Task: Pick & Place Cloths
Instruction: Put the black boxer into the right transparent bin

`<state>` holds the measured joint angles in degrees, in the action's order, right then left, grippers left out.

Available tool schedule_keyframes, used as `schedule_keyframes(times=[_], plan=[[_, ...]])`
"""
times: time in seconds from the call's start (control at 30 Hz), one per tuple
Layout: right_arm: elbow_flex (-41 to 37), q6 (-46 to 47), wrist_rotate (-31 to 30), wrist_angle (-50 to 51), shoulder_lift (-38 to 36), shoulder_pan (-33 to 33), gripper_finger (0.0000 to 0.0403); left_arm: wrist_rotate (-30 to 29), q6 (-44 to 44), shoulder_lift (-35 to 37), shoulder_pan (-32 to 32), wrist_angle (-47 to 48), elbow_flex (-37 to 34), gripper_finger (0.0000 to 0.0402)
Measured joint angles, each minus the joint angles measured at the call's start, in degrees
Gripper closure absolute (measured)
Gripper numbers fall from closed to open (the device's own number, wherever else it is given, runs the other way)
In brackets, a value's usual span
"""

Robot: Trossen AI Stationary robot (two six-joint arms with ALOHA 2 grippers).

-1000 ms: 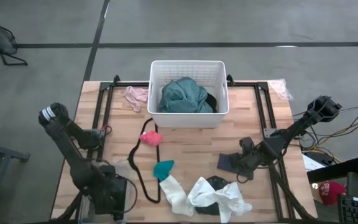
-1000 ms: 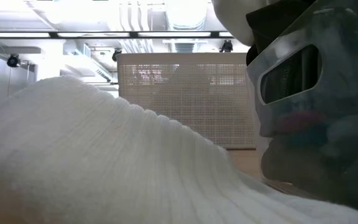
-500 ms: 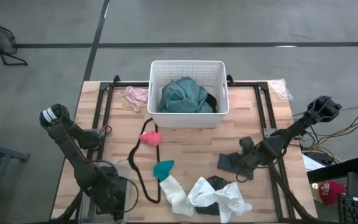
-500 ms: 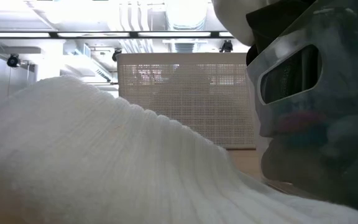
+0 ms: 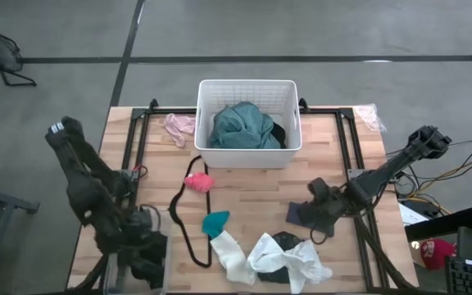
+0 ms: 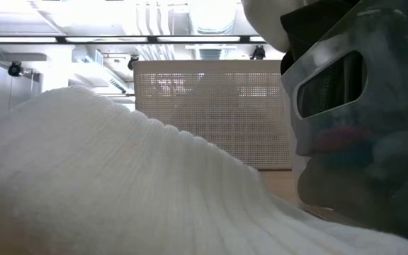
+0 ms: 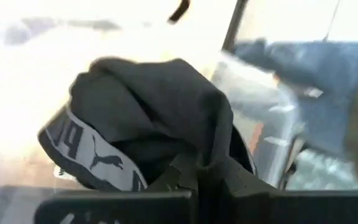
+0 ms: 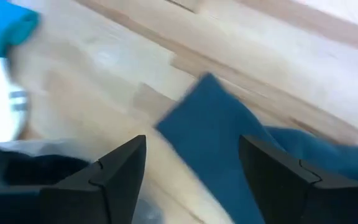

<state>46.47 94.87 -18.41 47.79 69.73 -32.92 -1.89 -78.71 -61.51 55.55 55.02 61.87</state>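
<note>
high view: wooden table (image 5: 252, 192) on grey floor; white basket (image 5: 248, 123) holds a teal garment (image 5: 240, 127); right claw (image 5: 308, 217) partly open over a dark cloth (image 5: 299, 214).
low view: a white sock (image 6: 105, 184) blocks the lower left.
left wrist view: left claw (image 7: 197, 180) clamped shut on black underwear (image 7: 148, 127), background blurry.

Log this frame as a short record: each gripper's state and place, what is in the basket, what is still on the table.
left gripper: shut on black garment, near the table's front left corner
right gripper: open, over dark cloth at the table's right
basket: holds teal garment
loose on table: white socks, teal bit, pink bit, pale pink cloth, black hanger
</note>
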Motion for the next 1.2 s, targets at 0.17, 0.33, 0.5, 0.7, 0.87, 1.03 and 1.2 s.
schedule_keyframes(times=[0.17, 0.33, 0.5, 0.7, 0.87, 1.03, 1.2], plan=[[6.2, -7.5, -5.4, -0.1, 0.0, 0.0, 0.0166, -9.9, 0.2, 3.3, -0.2, 4.9, 7.7, 0.0395], [14.9, -18.1, -12.4, -0.3, 0.0, 0.8, 0.0165, -20.7, 3.8, 3.5, -1.1, 10.7, 19.4, 0.0395], [23.9, -30.7, -18.5, -2.6, 1.2, 2.1, 0.0151, -30.4, 11.4, 1.5, -1.7, 10.9, 30.9, 0.0395], [31.6, -47.4, -22.3, -12.8, 4.5, 4.1, 0.0135, -36.1, 18.7, -2.6, -5.1, 10.2, 41.0, 0.0395], [37.4, -55.3, -22.2, -20.5, 9.2, 5.3, 0.0122, -36.8, 23.4, -6.8, -10.0, 8.1, 46.7, 0.0395], [44.8, -61.9, -22.1, -23.2, 15.7, 5.3, 0.0103, -36.5, 29.1, -11.2, -15.6, 4.7, 50.6, 0.0395], [53.0, -66.6, -22.1, -23.2, 22.7, 6.1, 0.0084, -34.3, 35.8, -14.5, -20.0, -1.8, 52.5, 0.0395]])
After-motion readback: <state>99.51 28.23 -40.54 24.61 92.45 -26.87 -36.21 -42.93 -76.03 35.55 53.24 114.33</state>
